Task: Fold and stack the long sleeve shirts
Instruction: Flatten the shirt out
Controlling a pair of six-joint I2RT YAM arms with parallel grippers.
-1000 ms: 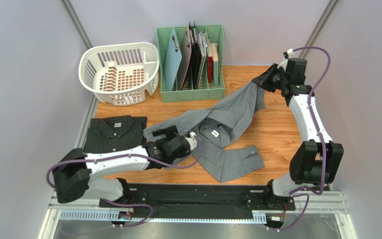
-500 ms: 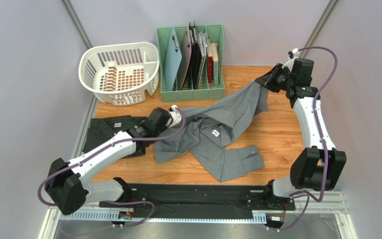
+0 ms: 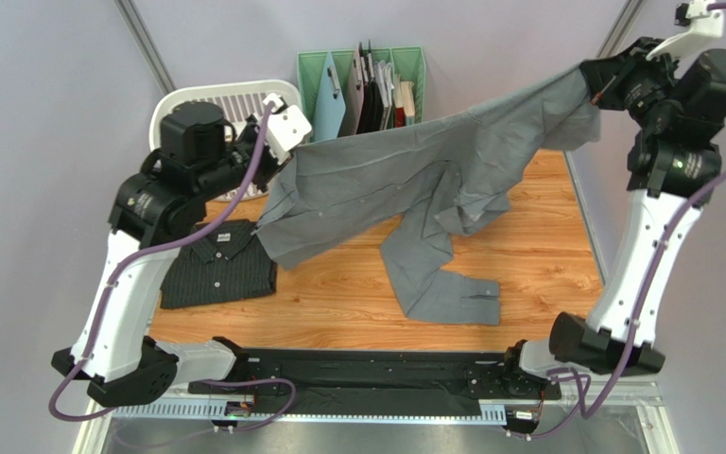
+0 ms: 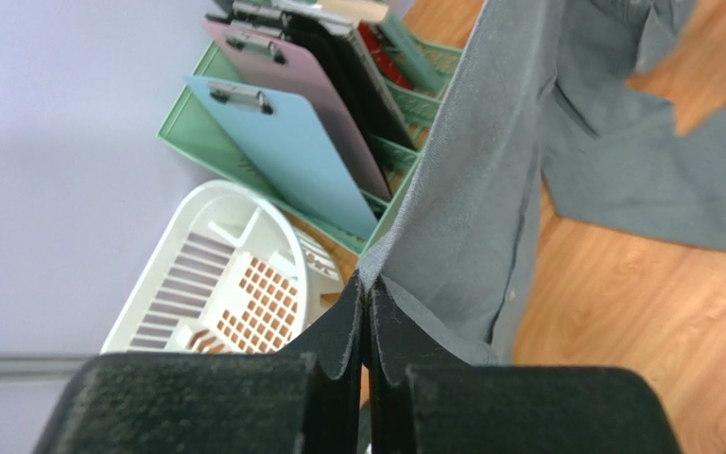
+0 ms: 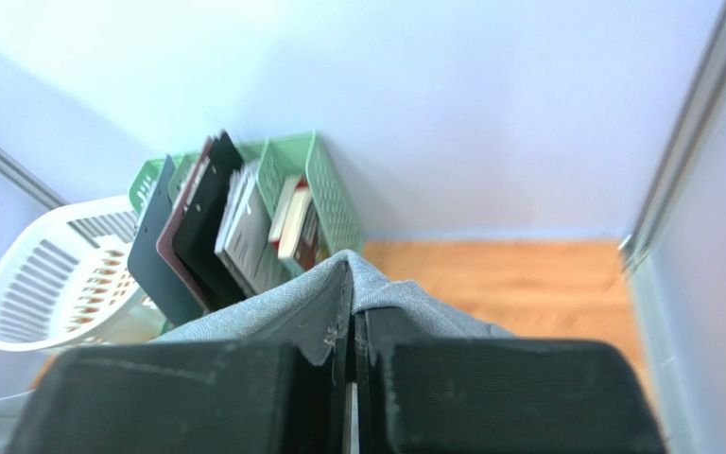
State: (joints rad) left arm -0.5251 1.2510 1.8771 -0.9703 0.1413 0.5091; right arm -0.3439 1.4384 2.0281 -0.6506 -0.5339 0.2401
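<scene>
Bench: light wooden bench, walled by pale grey panels; we work above its middle.
Grey shirt: plain medium-grey collared long sleeve shirt, strung in the air between our two arms, from in front of the basket to the far right corner. It sags in the middle. One sleeve hangs down and its cuff lies on the bench near the front.
Look: matt woven cloth, creased and twisted, not spread flat.
Handling: we judge it light, soft and limp. It will drape from any pinch and hold no shape of its own, so it needs laying out flat before a fold.
Where to hold: we would grip seams, hem corners or shoulders, where the doubled cloth should slip less.
Charcoal shirt: dark charcoal pinstriped shirt, folded into a rectangle, collar up, on the left of the bench. The grey shirt's low corner hangs over its right edge; we cannot tell whether they touch.
Basket: white slotted plastic laundry basket, far left.
Rack: mint-green plastic file rack with clipboards, at the far edge.
Left end effector: clamped on the grey shirt's edge.
Right end effector: pinching the opposite end, raised high.
</scene>
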